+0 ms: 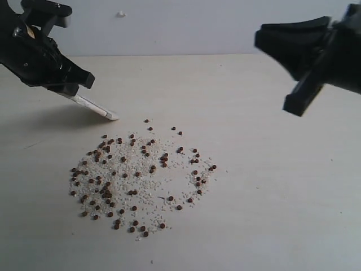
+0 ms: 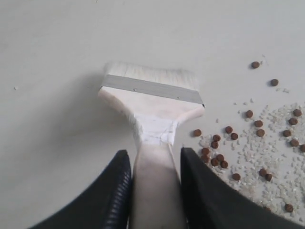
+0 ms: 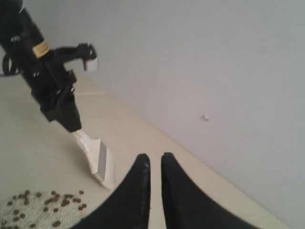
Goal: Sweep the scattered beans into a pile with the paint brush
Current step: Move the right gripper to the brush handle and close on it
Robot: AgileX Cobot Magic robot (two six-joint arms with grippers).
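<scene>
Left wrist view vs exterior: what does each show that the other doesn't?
Left wrist only: the brush face-on, with its ferrule, bristles and white tape on the handle; the left gripper with its fingers clamped either side of the handle.
Exterior only: the whole spread of beans; the right gripper raised on the right, holding nothing.
Both: the brush beside the spread's edge, bristle end down at the table, beans scattered.

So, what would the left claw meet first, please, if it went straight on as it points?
Most likely the bare table: the left claw aims the paint brush down at it, beside the beans. Whether bristles already touch is unclear.
</scene>
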